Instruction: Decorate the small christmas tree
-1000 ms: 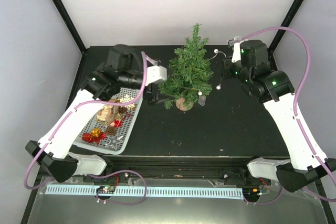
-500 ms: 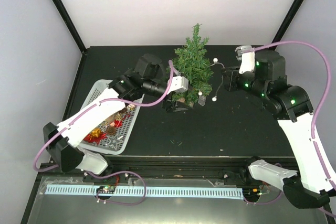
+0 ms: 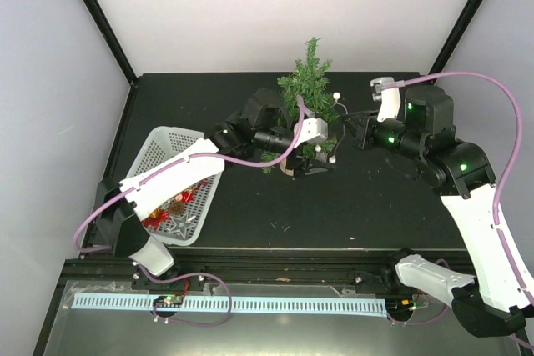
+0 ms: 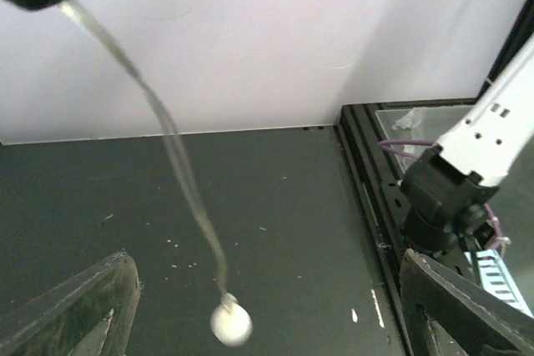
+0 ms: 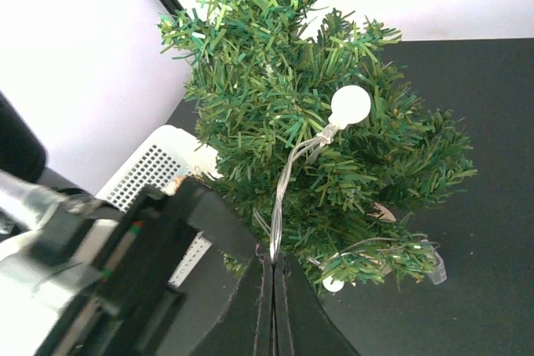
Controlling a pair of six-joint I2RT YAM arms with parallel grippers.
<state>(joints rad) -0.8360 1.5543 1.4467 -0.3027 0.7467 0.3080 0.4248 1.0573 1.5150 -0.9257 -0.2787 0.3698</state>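
light: bright, even, diffuse | shadows: faint | focus: tree (image 5: 284, 114) sharp; bulb (image 4: 230, 323), wire (image 4: 167, 135) blurred

Upright green small christmas tree (image 3: 310, 89), rear of table (image 3: 375, 206), bulb wire (image 5: 350, 106) across branches

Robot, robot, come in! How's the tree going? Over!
Left tool open, a bulb dangling between its fingers. Right tool shut on light string. Tree upright, string partly on it. Left arm crosses tree's base.
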